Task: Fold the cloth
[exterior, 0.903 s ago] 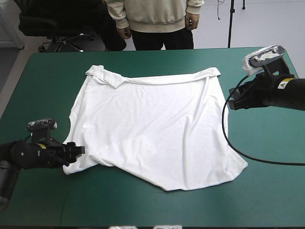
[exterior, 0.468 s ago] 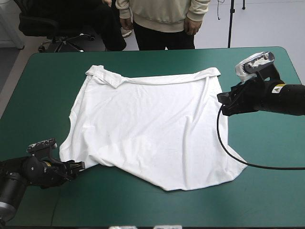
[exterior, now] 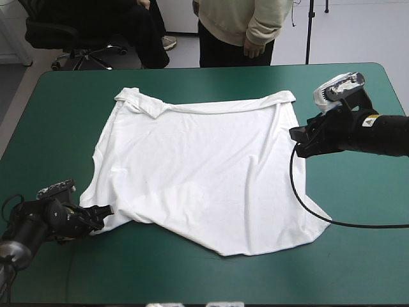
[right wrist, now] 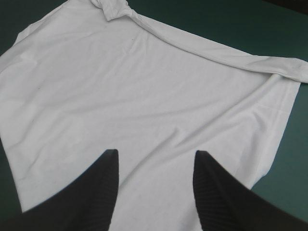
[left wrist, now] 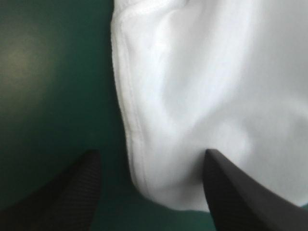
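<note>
High view takes in the whole T-shirt (exterior: pixel 204 173), one only, spread flat across the middle of the teal-green table (exterior: pixel 358 256). Its far edge is rolled into a ridge and its near edge runs at a slant.

Left wrist view alone shows the stitched hem at the shirt's near left corner. That corner lies between the two black fingers (left wrist: pixel 62 192) of the left gripper (left wrist: pixel 151 153), which stand wide apart, one over bare table and the other over cloth.

Right wrist view shows the right gripper (right wrist: pixel 156 152), its two fingers likewise apart, looking down on the white cloth. It also shows a small twisted bunch at one end of the rolled edge.

From above, the two grippers sit at opposite sides. The left is low at the near left corner, and the right is at the shirt's right edge, toward the far side.
</note>
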Controlling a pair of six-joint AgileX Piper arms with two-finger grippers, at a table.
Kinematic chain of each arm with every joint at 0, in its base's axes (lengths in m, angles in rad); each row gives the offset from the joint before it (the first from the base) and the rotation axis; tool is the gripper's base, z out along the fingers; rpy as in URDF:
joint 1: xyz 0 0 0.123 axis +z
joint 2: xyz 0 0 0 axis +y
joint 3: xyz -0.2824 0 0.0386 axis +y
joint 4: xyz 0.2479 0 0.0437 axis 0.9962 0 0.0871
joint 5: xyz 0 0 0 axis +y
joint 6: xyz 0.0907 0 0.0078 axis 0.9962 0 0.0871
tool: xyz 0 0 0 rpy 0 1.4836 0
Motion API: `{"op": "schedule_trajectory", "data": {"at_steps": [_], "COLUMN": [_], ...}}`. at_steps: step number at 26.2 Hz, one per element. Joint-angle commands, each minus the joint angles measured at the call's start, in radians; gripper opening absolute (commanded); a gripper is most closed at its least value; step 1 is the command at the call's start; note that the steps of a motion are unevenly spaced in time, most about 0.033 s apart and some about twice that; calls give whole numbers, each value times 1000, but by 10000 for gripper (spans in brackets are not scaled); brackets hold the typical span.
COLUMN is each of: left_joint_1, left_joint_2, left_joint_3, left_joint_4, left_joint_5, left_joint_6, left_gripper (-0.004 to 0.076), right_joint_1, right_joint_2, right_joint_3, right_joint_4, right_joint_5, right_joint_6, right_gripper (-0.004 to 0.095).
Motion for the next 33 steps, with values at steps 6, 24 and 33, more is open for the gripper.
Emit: {"op": "schedule_trajectory", "data": {"at_steps": [6, 24, 33], "left_joint_1": [-4, 362, 516], "left_joint_2": [162, 266, 772], "left_joint_3": [-23, -385, -1143], "left_joint_4": [-218, 104, 99], "left_joint_5": [-83, -289, -322], "left_joint_6": [203, 155, 171], "left_gripper": [328, -17, -17], "right_joint_1": [-10, -10, -10], "right_joint_2": [-18, -18, -18], "right_joint_3": [-21, -21, -18], "right_joint_4": [51, 91, 83], "right_joint_5": [-42, -81, -103], "right_joint_6": [-31, -62, -86], "right_gripper": [357, 347, 347]}}
